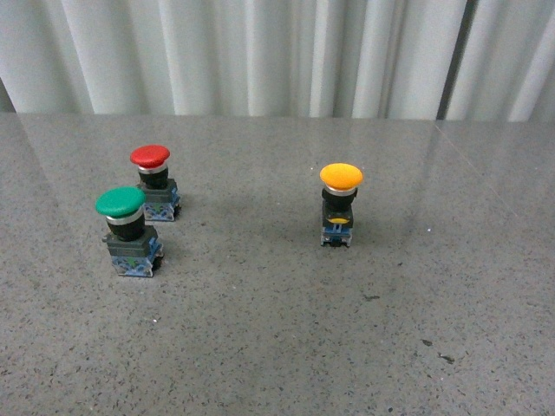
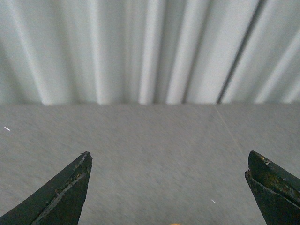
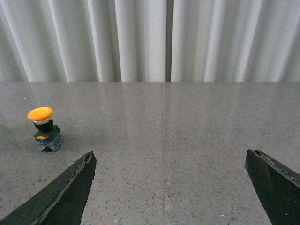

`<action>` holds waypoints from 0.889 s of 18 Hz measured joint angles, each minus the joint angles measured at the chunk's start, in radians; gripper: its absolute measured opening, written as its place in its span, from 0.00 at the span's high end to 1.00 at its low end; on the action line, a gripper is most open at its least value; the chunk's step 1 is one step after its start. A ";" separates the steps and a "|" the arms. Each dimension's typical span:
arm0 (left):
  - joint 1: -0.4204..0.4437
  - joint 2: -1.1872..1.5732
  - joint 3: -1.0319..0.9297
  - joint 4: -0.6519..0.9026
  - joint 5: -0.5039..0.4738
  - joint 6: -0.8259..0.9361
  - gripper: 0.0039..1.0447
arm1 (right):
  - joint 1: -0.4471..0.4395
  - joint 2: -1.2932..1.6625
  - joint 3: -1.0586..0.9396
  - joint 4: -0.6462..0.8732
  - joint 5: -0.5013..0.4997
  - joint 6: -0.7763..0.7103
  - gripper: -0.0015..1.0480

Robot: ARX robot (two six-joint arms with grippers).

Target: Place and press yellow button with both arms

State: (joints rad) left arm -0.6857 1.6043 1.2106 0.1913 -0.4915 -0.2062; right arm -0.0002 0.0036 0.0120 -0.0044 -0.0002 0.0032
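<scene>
The yellow button (image 1: 340,204) stands upright on the grey table, right of centre, with its round yellow cap on a black collar and dark base. The right wrist view also holds the yellow button (image 3: 44,129), off to one side and apart from my right gripper (image 3: 168,159). That gripper is open with only bare tabletop between its fingers. My left gripper (image 2: 168,161) is open too, over bare table, and a sliver of orange-yellow shows at the frame's lower edge. Neither arm appears in the front view.
A green-capped button (image 1: 127,229) and a red-capped button (image 1: 155,181) stand close together at the left of the table (image 1: 277,347). A white pleated curtain (image 1: 260,52) hangs along the table's far edge. A seam runs across the tabletop (image 3: 162,154).
</scene>
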 joint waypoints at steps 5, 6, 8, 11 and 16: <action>0.212 -0.481 -0.455 0.188 0.027 0.201 0.35 | 0.000 0.000 0.000 0.000 0.000 0.000 0.06; 0.285 -0.598 -0.581 0.208 0.084 0.202 0.45 | 0.000 0.000 0.000 0.000 0.000 0.000 0.06; 0.377 -0.743 -0.762 0.249 0.159 0.202 0.68 | 0.000 0.000 0.000 0.000 0.000 0.000 0.06; 0.457 -0.838 -0.920 0.266 0.261 0.200 0.99 | 0.000 0.000 0.000 0.000 0.000 0.000 0.06; 0.552 -0.989 -1.052 0.256 0.360 0.206 0.99 | 0.000 0.000 0.000 0.000 0.000 0.000 0.06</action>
State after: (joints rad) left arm -0.1333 0.6155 0.1585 0.4473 -0.1318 -0.0002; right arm -0.0002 0.0036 0.0120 -0.0044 -0.0002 0.0032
